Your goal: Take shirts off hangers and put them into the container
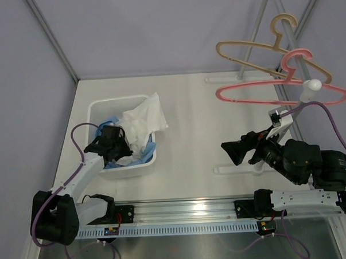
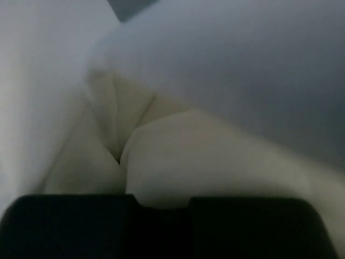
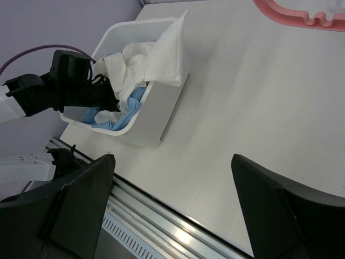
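Two crumpled shirts [image 1: 140, 120] — white atop light blue — in the container [image 1: 111, 102]

At nine o'clock the container [image 1: 103, 105] holds the white shirt [image 1: 142, 116] over the blue shirt [image 1: 150, 152], with the left gripper [image 1: 113, 144] down among them. The tan hanger [image 1: 255, 48] and pink hanger [image 1: 246, 95] hang at two o'clock.

Top cam overhead, R wrist low-oblique, both share container [image 1: 117, 100]; L wrist against shirt [image 2: 215, 162].

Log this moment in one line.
white shirt: in tub, overhanging; blue shirt: in tub; tan hanger, pink hanger: bare; left gripper: shut, in tub; right gripper: open, empty
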Controlling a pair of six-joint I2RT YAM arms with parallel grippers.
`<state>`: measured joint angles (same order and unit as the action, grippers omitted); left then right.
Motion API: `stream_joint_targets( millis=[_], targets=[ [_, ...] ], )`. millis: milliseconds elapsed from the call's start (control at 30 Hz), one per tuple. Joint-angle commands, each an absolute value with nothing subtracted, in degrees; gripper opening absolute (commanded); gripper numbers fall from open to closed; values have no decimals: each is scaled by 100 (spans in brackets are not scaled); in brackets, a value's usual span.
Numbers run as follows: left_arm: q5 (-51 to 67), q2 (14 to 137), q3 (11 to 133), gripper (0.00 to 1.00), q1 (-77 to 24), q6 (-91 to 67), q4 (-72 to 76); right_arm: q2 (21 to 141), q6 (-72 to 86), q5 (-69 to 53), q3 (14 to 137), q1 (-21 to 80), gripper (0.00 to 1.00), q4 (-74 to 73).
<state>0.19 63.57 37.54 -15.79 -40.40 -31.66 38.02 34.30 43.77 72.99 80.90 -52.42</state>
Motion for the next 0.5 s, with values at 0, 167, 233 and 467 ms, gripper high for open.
stream_joint_targets(
  millis=[0, 167, 233, 467],
  targets=[
    [1519, 6697, 3208, 0, -1327, -4719, -2901, 3753, 3296, 4254, 7401, 8139, 98, -5335],
    [1548, 6487, 2620, 0, -1327, -5299, -2496, 3849, 3287, 4149, 7357, 8139, 100, -5370],
    [1459, 6285, 2558, 0, -1327, -5431, -2531, 3972, 3313, 4122, 7339, 8130, 99, -5414],
    [643, 4573, 3242, 99, -1336, -5599, -3918, 4456, 3647, 4410, 7217, 8139, 100, -5747]
  ],
)
